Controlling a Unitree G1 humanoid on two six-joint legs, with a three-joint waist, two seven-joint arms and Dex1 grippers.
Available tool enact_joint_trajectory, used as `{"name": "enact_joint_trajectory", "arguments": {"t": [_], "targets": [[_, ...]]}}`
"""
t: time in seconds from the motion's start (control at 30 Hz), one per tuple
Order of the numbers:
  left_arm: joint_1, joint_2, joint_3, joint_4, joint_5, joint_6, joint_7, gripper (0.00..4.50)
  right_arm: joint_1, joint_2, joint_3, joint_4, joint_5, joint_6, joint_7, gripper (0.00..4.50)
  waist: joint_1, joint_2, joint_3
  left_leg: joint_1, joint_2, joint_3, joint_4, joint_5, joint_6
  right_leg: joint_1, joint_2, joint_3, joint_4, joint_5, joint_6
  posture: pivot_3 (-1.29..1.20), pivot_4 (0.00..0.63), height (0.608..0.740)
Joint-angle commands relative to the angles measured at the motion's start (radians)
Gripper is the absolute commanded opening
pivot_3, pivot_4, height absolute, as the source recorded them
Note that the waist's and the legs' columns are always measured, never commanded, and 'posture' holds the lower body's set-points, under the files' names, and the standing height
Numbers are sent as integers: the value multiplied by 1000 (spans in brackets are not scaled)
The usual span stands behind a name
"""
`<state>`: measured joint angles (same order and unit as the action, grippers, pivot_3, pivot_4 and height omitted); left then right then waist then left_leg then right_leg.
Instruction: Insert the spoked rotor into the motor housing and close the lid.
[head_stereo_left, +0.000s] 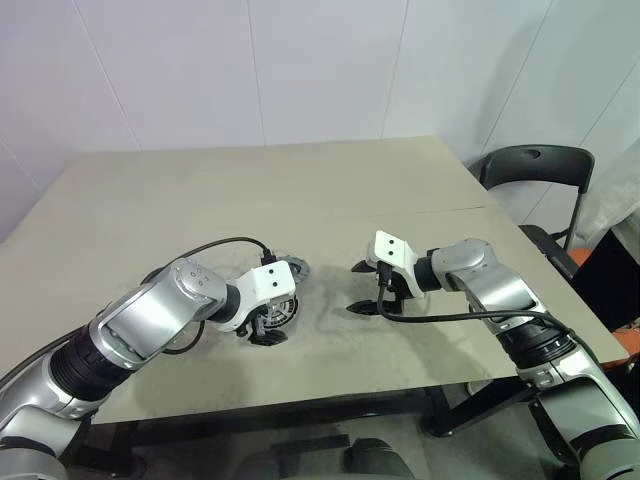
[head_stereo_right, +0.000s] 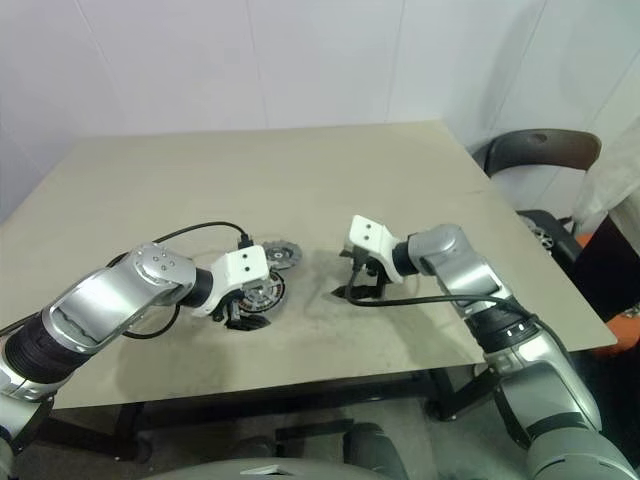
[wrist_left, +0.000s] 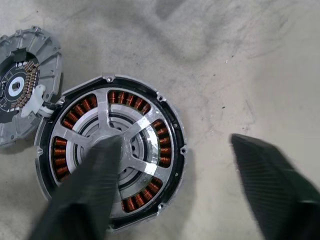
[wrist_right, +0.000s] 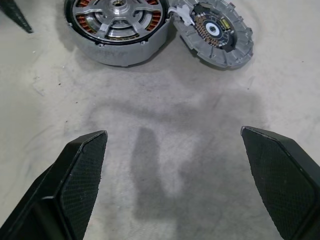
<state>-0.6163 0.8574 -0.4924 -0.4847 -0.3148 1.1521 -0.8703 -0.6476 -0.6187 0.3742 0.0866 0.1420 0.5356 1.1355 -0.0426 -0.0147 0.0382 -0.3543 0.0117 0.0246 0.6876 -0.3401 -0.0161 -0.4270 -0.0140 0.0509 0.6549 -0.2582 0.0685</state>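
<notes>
**A:** You've got a plain beige counter (head_stereo_left: 400, 180) against a white wall, a black chair (head_stereo_left: 535, 165) off its right corner. In the left wrist view the spoked rotor (wrist_left: 112, 150) already sits inside the motor housing (wrist_left: 172, 127), silver spokes over the copper windings.

**B:** So what's left for me is the lid?

**A:** By my reading, yes. The lid (wrist_right: 217, 32) lies open-face up, touching the housing's rim on the far side and joined to it by a short white connector. Being round, it has no long axis to line up with; what matters is the side it lies on.

**B:** Which arm is closer?

**A:** Your left gripper (wrist_left: 170, 190). Its jaws stand wide apart and hold nothing: one finger hangs over the rotor hub, the other over bare counter beside the housing. The lid lies just past the housing from those jaws. Your right gripper (wrist_right: 172, 175) is also spread wide and empty, over bare counter well apart from both parts.

**B:** So reach across with the left?

**A:** I'd judge so, minding that connector.
</notes>
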Motion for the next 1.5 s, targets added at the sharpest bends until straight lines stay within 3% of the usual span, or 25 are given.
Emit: {"name": "enact_joint_trajectory", "arguments": {"t": [0.03, 0.23, 0.37, 0.47, 0.6, 0.77, 1.07, 1.5], "targets": [[2, 38, 91, -59, -34, 4, -20, 4442, -9, -6, -49, -27, 23, -6, 9, 4500, -1, 0, 0, 0, 0, 0, 0, 0, 0, 0, 0, 0, 0, 0, 0, 0, 0, 740], [136, 179, 294, -98, -91, -32, -56, 4442, -7, 6, -55, -63, 43, 13, 12, 4500, -1, 0, 0, 1, 1, 0, 0, 0, 0, 0, 1, 0, 0, 0, 0, 0, 0, 740], [271, 209, 445, -52, -120, -67, -57, 4442, -23, 13, -29, -109, 44, 41, 34, 4500, 0, 0, 0, 1, 2, 0, 1, 0, 0, 0, 0, 0, 1, 0, 0, 0, 0, 740], [411, 182, 585, -37, -119, -223, -70, 4442, -45, 22, -1, -132, 32, 31, 55, 4500, -1, 0, 0, 1, 3, 0, 1, 0, 0, 0, 0, -1, 2, 0, 0, 0, 0, 740], [540, 163, 695, -28, -128, -299, -76, 4442, -90, 51, 44, -128, 12, 3, 77, 4500, -1, 0, 0, 1, 3, 1, 2, 0, 0, 0, 0, 0, 3, 0, 0, 0, 0, 740], [648, 104, 809, -23, -158, -412, -99, 4442, -166, 71, 160, -58, -89, -163, 144, 4500, 0, 0, 0, 2, 3, 1, 4, 0, 0, 0, -1, -1, 5, 0, 0, 0, 0, 740], [749, 31, 931, 6, -240, -532, -165, 4442, -323, 160, 321, 173, -286, -535, 236, 4500, -4, 1, 1, 3, 4, 1, 9, 0, 0, 1, -1, -1, 10, 0, 0, 0, 0, 740], [863, 8, 986, -16, -282, -544, -152, 4442, -453, 345, 372, 504, -453, -785, 212, 4500, -4, 1, 0, 4, 4, 1, 9, 0, -1, 1, -4, -1, 11, 0, -1, 0, 0, 740]]}}
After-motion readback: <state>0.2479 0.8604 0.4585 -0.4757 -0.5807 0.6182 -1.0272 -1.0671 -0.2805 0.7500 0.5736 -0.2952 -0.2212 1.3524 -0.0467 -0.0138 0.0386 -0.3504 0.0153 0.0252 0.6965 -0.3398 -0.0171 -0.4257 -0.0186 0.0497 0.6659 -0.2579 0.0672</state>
